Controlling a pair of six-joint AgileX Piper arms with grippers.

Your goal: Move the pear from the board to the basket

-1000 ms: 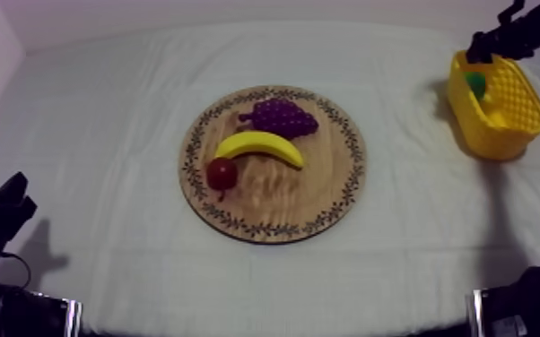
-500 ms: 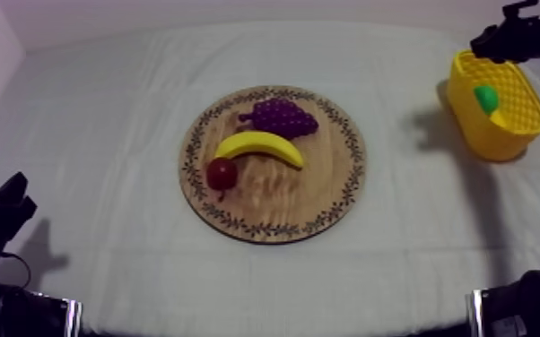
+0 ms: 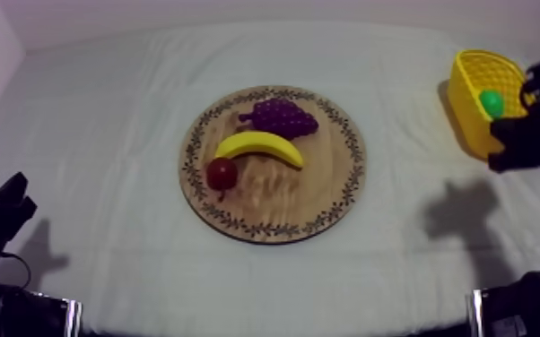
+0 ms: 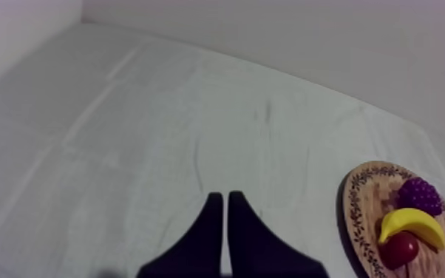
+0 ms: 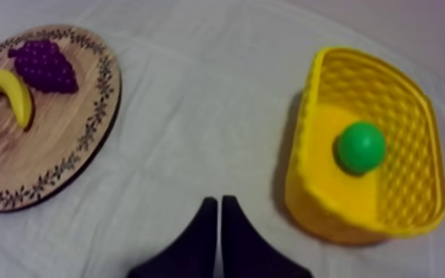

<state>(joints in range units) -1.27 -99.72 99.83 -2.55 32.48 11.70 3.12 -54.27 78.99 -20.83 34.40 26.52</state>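
Green pear (image 5: 360,147) in basket (image 5: 329,216): my right gripper (image 5: 219,201), closed empty like my left gripper (image 4: 222,197), should retire clear of the rim.

At the top view's right edge, the blurred right arm (image 3: 529,136) is covering the near corner of the yellow basket (image 3: 462,94).

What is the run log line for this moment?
pear: in basket | left gripper: shut, over cloth | right gripper: shut, near basket | board: grapes, banana, small red fruit
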